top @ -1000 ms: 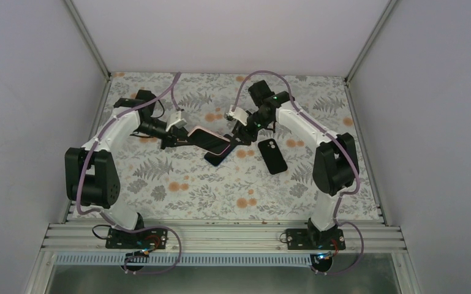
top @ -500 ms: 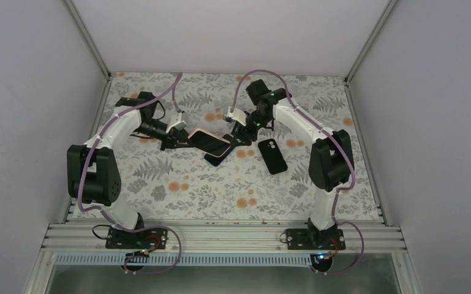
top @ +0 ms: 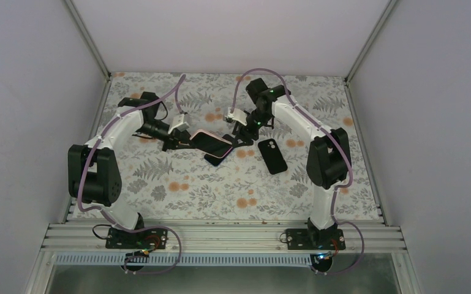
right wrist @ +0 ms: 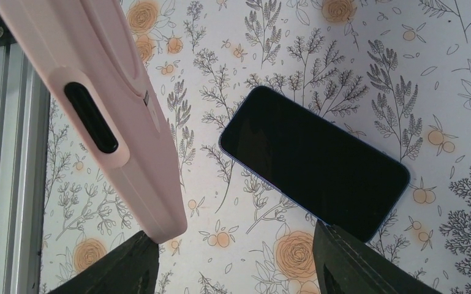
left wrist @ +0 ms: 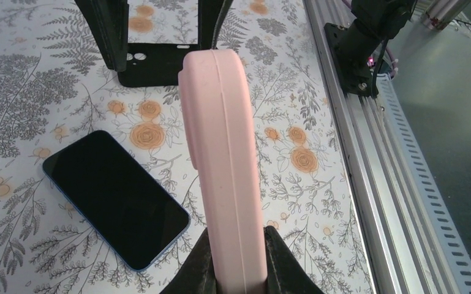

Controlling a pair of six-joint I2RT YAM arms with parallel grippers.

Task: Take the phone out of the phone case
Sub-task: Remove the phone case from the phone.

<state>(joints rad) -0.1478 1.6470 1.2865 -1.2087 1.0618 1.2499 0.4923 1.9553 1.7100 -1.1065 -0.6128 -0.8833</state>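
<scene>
Left end effector (left wrist: 237, 248) is clamping the case (left wrist: 223, 153) by one end and holding it off the surface (top: 190, 190). The shell is sitting tight between both fingers.

Top view is showing a dark face inside the pink rim, so the phone (top: 211, 142) is reading as seated in the case, not out yet. Wrist views are only giving the shell's side and end, so I can't confirm it from there.

Right end effector (right wrist: 245, 266) is hanging at the case's far end with its fingers spread wide and nothing clamped between them. The case's corner is sitting just beside one finger (right wrist: 136, 264); can't tell if it's touching. Port cut-out (right wrist: 92, 119) on the case's end is facing the right wrist camera.

Second phone (right wrist: 315, 162), blue-edged with its dark screen up, is lying flat on the surface below the held case, partly hidden under it in the top view. Black case (top: 272, 155) with a camera cut-out is lying flat to the right, apart from both phones and near the right arm.
</scene>
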